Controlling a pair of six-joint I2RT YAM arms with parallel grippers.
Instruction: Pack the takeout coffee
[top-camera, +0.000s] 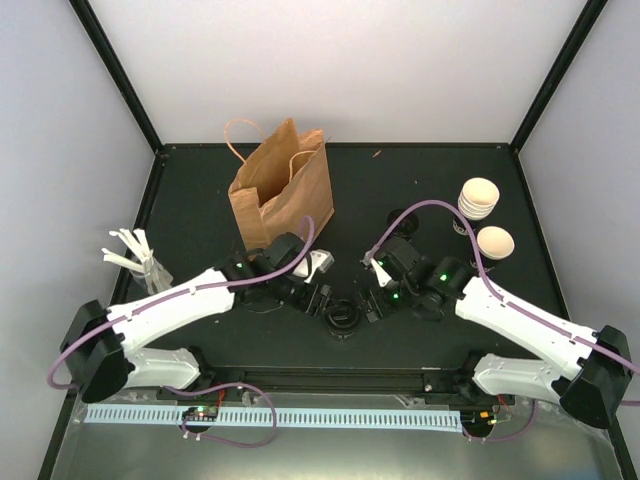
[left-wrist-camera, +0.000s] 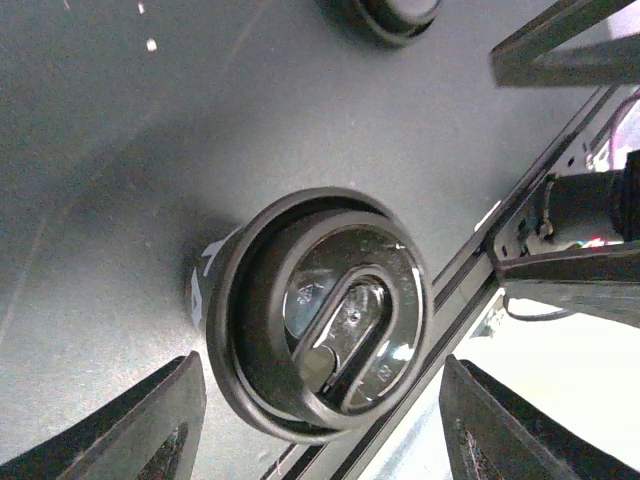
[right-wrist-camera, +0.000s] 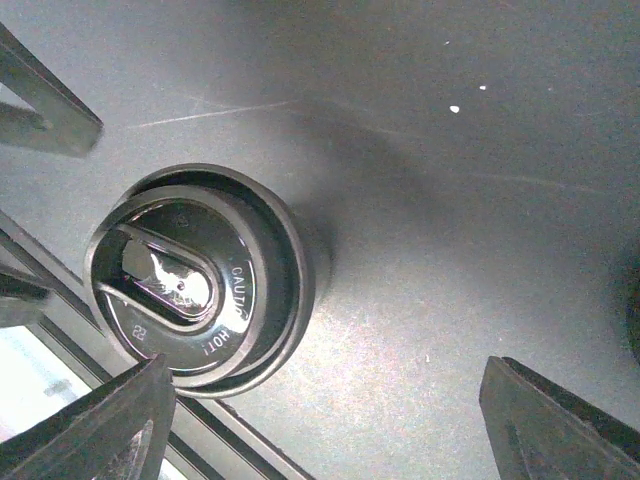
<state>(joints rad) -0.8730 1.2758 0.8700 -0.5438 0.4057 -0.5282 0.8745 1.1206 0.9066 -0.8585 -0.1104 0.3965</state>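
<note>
Lid on, so bagging seems due. Flanking takeout coffee (top-camera: 342, 317) at tabletop's near edge: left gripper (left-wrist-camera: 322, 400), right gripper (right-wrist-camera: 328, 370), both spread wide (nothing held). Next: clamp, lift into paper bag (top-camera: 282, 190).

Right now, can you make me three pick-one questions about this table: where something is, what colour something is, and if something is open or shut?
1. What colour is the standing paper bag? A) white B) brown C) blue
2. Where is the black paper cup with the black plastic lid? A) inside the bag B) on the table by the left gripper and right gripper C) held up in the air
3. How is the left gripper? A) open B) shut on the cup C) shut on the bag
Answers: 1 B, it is plain brown paper; 2 B, it stands on the dark tabletop beside both; 3 A, its fingers stand apart, clear of the cup.
</note>
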